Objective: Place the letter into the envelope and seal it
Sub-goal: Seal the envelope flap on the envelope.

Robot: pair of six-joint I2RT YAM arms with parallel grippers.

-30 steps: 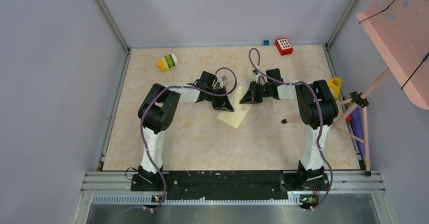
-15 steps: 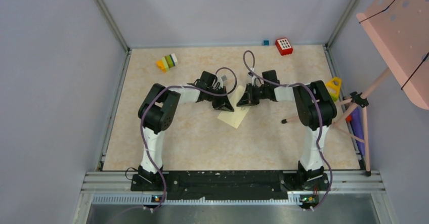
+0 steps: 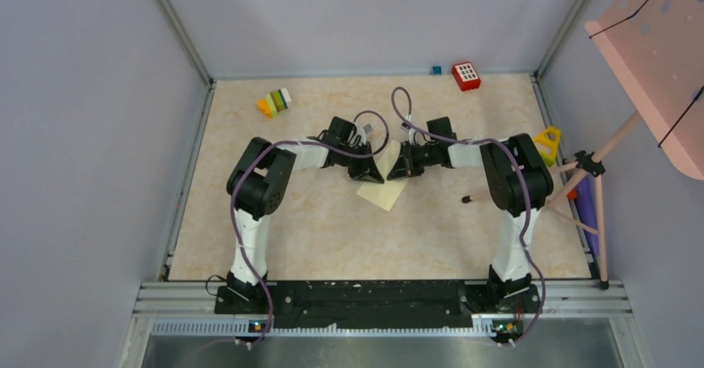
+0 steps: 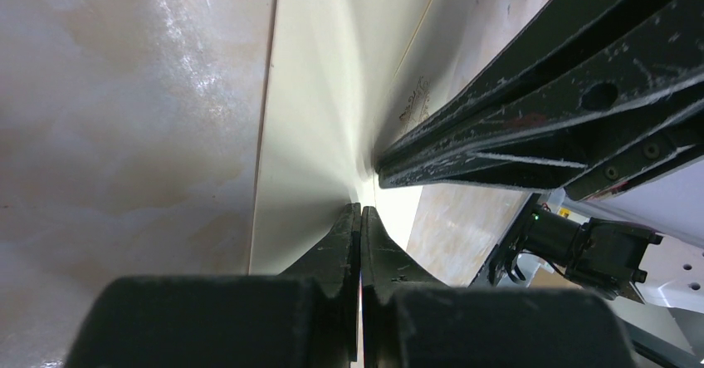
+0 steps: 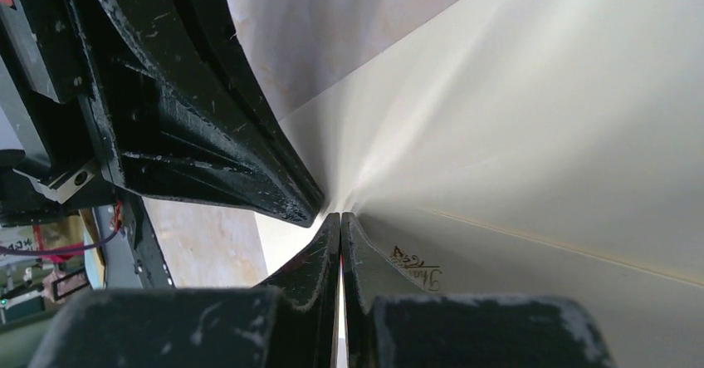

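Observation:
The cream-yellow envelope lies mid-table, with both grippers meeting over its far part. My left gripper is shut, its tips down against the paper. My right gripper is shut too and stands tip to tip with the left one. In the left wrist view my own tips touch the envelope just below the right gripper's fingers. In the right wrist view my tips sit by a small dark script mark, and the envelope bends toward that spot. The letter is out of view.
Stacked coloured blocks sit at the far left; a red block with white dots and a tiny blue cube at the back wall. A yellow object, a tripod and a pink board stand at the right.
My right gripper has slid a little toward the front across the envelope and stands tip to tip with the left gripper, covering the envelope's right part. The left arm has stayed in place.

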